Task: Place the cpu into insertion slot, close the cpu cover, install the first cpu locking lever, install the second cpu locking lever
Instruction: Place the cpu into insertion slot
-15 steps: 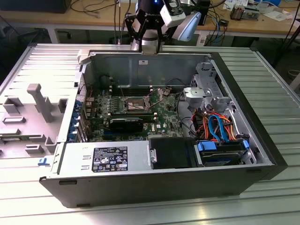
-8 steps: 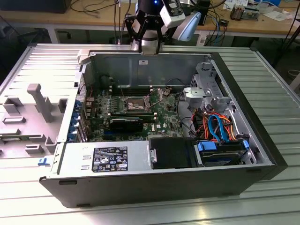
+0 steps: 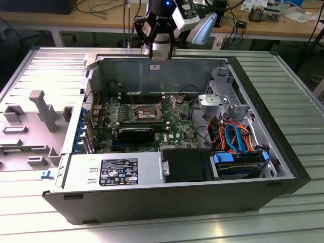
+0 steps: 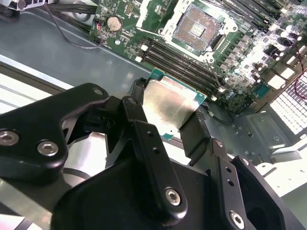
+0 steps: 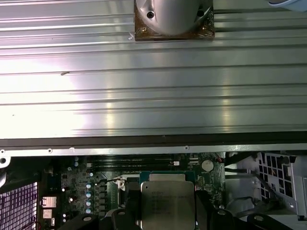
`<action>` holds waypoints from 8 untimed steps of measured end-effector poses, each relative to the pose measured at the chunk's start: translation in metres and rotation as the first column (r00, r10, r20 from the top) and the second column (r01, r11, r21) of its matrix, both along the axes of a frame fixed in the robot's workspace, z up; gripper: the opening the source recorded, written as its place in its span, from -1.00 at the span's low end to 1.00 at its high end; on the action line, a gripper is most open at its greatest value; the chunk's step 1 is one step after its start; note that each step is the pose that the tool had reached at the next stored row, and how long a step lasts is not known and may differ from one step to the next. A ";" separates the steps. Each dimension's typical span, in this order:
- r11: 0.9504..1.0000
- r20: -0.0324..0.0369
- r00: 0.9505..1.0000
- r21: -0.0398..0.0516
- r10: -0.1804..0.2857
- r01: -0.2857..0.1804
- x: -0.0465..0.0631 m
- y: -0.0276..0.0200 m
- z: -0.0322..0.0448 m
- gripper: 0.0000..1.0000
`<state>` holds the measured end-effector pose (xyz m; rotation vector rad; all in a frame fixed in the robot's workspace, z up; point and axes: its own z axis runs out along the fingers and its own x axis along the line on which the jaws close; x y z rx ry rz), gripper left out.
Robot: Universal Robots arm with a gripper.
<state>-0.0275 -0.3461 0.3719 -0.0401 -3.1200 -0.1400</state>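
Observation:
My gripper (image 4: 168,112) is shut on the cpu (image 4: 170,101), a flat square chip with a dull silver top and a green edge. Black fingers (image 4: 195,132) pinch it on two opposite sides. In the first wrist view the cpu (image 5: 167,205) hangs level above the green board. The insertion slot (image 4: 196,26) lies uncovered on that board, a dark square inside a silver rim, some way off from the chip. In the exterior view my gripper (image 3: 159,44) hangs over the far wall of the open computer case, up and beyond the insertion slot (image 3: 147,110). I cannot make out the cpu cover, but the levers show beside the insertion slot.
Long black memory slots (image 4: 184,64) run between the chip and the socket. A black heatsink block (image 3: 136,134), the power supply (image 3: 114,171) and coloured cables (image 3: 235,134) fill the case. A ribbed aluminium table (image 5: 153,81) surrounds it, with the arm's base (image 5: 172,17) behind.

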 end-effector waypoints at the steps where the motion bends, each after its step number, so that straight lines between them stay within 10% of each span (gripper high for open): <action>1: 1.000 0.000 1.000 0.000 0.000 0.000 0.000 -0.0002 -0.0001 0.09; 8: 1.000 0.000 1.000 0.000 0.000 0.000 0.000 -0.0008 -0.0013 0.09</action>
